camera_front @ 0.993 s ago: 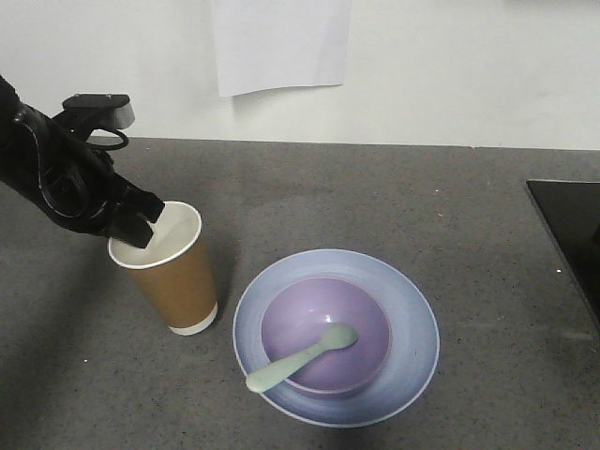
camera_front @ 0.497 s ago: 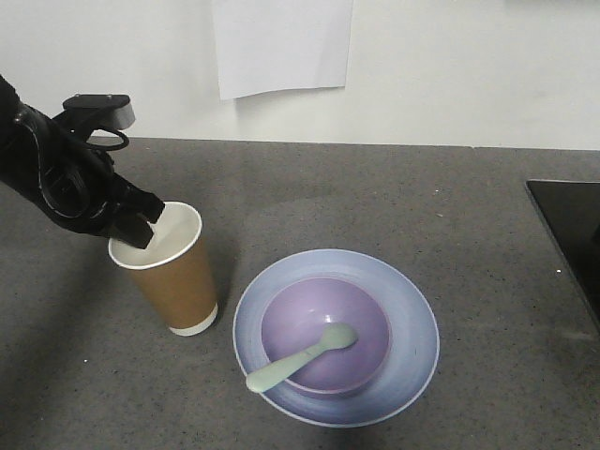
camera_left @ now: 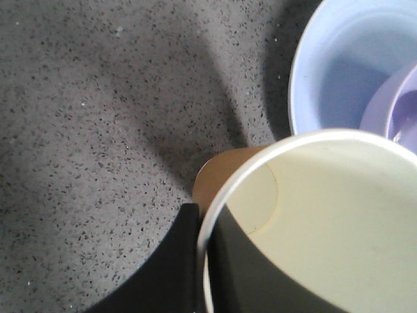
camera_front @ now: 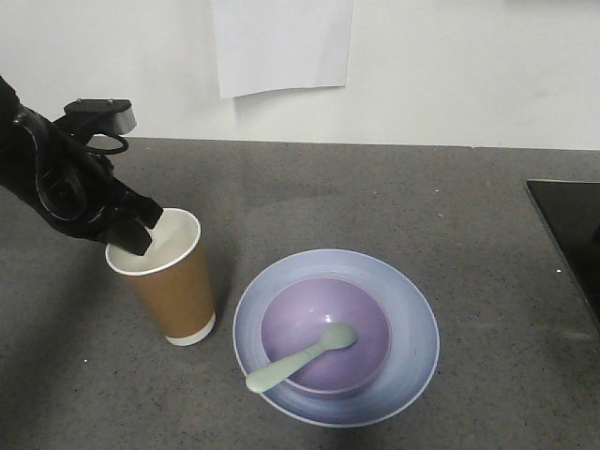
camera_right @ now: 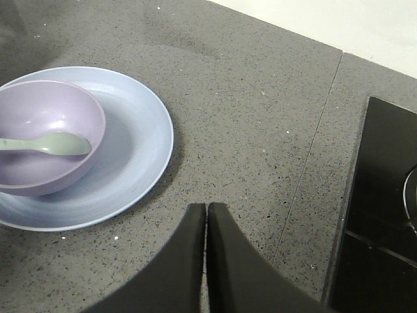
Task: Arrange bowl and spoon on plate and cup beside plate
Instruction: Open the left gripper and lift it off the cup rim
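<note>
The brown paper cup (camera_front: 173, 291) is held tilted at the grey counter, just left of the pale blue plate (camera_front: 412, 309). My left gripper (camera_front: 136, 234) is shut on the cup's far-left rim, one finger inside and one outside; the left wrist view shows the rim pinched at the gripper (camera_left: 203, 215) and the cup (camera_left: 326, 215) filling the lower right of the frame. The purple bowl (camera_front: 309, 319) sits on the plate with the mint spoon (camera_front: 300, 356) lying in it, handle over the front-left rim. My right gripper (camera_right: 206, 205) is shut on nothing, hovering right of the plate (camera_right: 140, 143), bowl (camera_right: 45, 117) and spoon (camera_right: 45, 145).
A black hob (camera_front: 572, 234) is set into the counter at the right edge, also close to my right gripper as the hob (camera_right: 384, 215). A white wall with a sheet of paper (camera_front: 281, 42) closes off the back of the counter.
The cup, held by my left gripper, has shifted slightly to the left and toward the front of the counter. Plate, bowl and spoon have not moved.
</note>
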{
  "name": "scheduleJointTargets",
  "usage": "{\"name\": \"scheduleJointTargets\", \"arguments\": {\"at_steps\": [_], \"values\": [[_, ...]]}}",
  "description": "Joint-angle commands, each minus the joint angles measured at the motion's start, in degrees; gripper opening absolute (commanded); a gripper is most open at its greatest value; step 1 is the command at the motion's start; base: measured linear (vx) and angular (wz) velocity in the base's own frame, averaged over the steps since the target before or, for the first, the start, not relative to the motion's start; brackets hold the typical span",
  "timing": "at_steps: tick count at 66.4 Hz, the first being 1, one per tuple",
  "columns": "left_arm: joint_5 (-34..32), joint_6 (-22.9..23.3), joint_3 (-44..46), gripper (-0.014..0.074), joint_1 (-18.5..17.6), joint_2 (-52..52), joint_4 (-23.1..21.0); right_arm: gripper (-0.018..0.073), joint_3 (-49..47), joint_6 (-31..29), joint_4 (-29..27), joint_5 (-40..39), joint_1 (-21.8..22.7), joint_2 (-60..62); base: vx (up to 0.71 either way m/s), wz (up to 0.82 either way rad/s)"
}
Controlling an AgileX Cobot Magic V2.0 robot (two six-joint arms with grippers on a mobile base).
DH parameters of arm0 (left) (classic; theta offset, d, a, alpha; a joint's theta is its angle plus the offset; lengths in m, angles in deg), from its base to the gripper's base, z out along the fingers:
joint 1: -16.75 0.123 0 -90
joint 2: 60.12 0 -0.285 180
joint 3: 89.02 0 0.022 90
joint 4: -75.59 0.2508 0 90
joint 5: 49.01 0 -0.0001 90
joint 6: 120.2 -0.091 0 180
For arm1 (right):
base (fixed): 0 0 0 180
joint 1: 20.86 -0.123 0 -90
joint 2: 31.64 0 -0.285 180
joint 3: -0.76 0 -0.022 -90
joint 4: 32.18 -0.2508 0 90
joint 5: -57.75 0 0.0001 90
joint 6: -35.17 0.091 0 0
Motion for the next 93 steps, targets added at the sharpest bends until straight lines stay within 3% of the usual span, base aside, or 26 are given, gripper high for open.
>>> {"name": "scheduleJointTargets", "arguments": {"at_steps": [1,23,42,57,72,81,93], "values": [[0.2,-0.7,1.3,0.0003,-0.5,-2.4,-1.8,-0.0006,-1.4,0.1,-0.2,-3.3,0.3,-0.2,0.00,0.00],[0.6,-1.4,1.3,0.0117,-0.5,-2.4,-4.8,-0.0006,-1.4,0.1,-0.2,-3.3,0.3,-0.2,0.00,0.00],[0.7,-1.4,1.3,0.0264,-0.5,-2.4,-4.7,-0.0006,-1.4,0.1,-0.2,-3.1,0.3,-0.2,0.00,0.00],[-1.6,-1.2,1.5,0.0319,-0.5,-2.8,-4.7,-0.0006,-1.4,0.1,-0.2,-3.1,0.3,-0.2,0.00,0.00],[-5.4,-1.3,1.8,0.0325,-0.5,-5.9,-4.2,-0.0006,-1.4,0.1,-0.2,-4.0,0.3,-0.2,0.00,0.00],[-10.7,-1.3,1.7,0.0316,-0.5,-11.3,-0.7,-0.0006,-1.4,0.1,-0.2,-8.3,0.3,-0.2,0.00,0.00],[-18.0,-1.1,1.3,0.0188,-0.5,-21.1,4.4,-0.0006,-1.4,2.2,0.1,-17.3,0.3,-1.5,0.00,0.00]]}}
